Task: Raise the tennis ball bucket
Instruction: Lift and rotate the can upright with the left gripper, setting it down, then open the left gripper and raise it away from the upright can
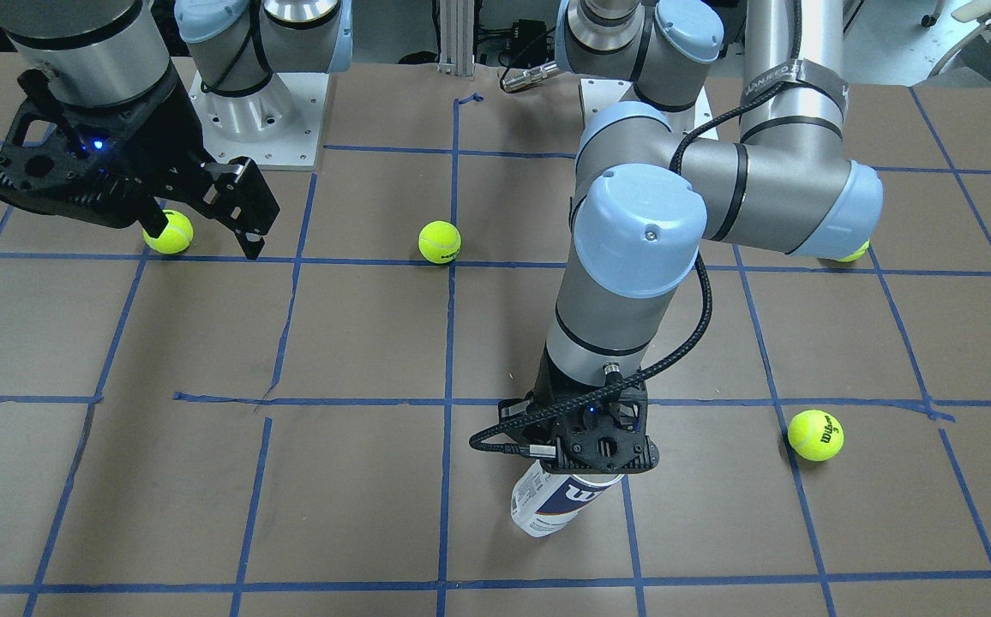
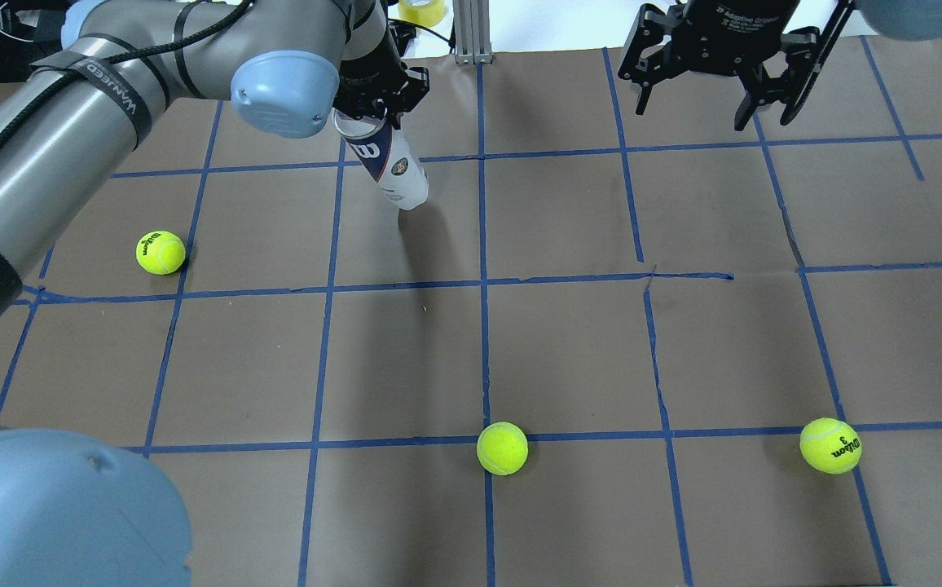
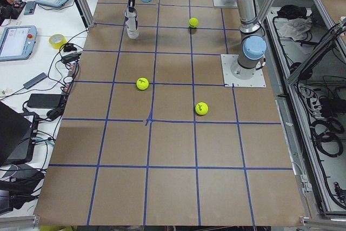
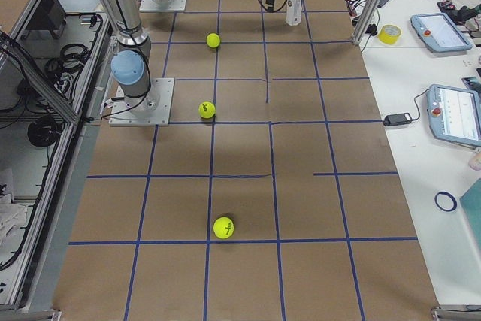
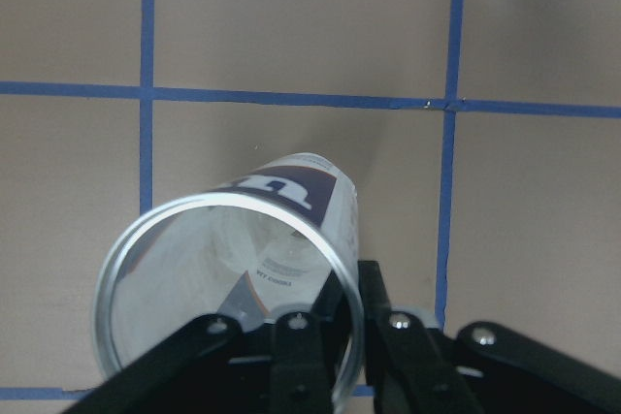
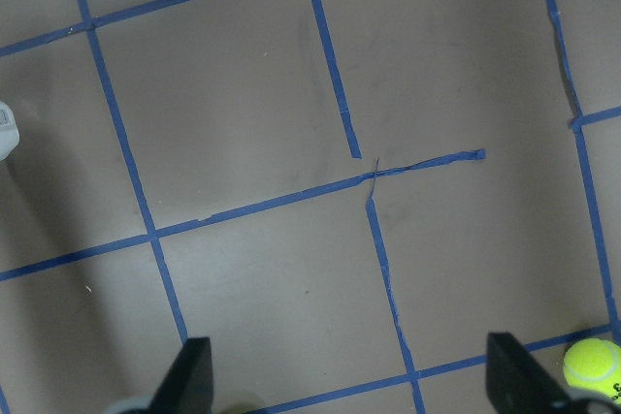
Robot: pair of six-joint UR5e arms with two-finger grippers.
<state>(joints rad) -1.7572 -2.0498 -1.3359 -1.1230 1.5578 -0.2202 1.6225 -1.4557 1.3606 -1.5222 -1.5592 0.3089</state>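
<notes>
The tennis ball bucket [image 2: 393,167] is a clear tube with a white-and-navy label and a silvery rim [image 5: 146,239]. It hangs tilted at the far side of the table, and also shows in the front view [image 1: 551,501]. My left gripper [image 2: 373,110] is shut on the tube's rim wall; in the left wrist view [image 5: 342,327] one finger is inside and one outside. I cannot tell whether the tube's base touches the paper. My right gripper [image 2: 695,110] is open and empty, high above the far right of the table, far from the tube.
Tennis balls lie on the brown paper with its blue tape grid: one at the left [image 2: 160,252], one near the middle front [image 2: 502,447], one at the right front [image 2: 830,445]. A metal post [image 2: 471,33] stands at the far edge behind the tube.
</notes>
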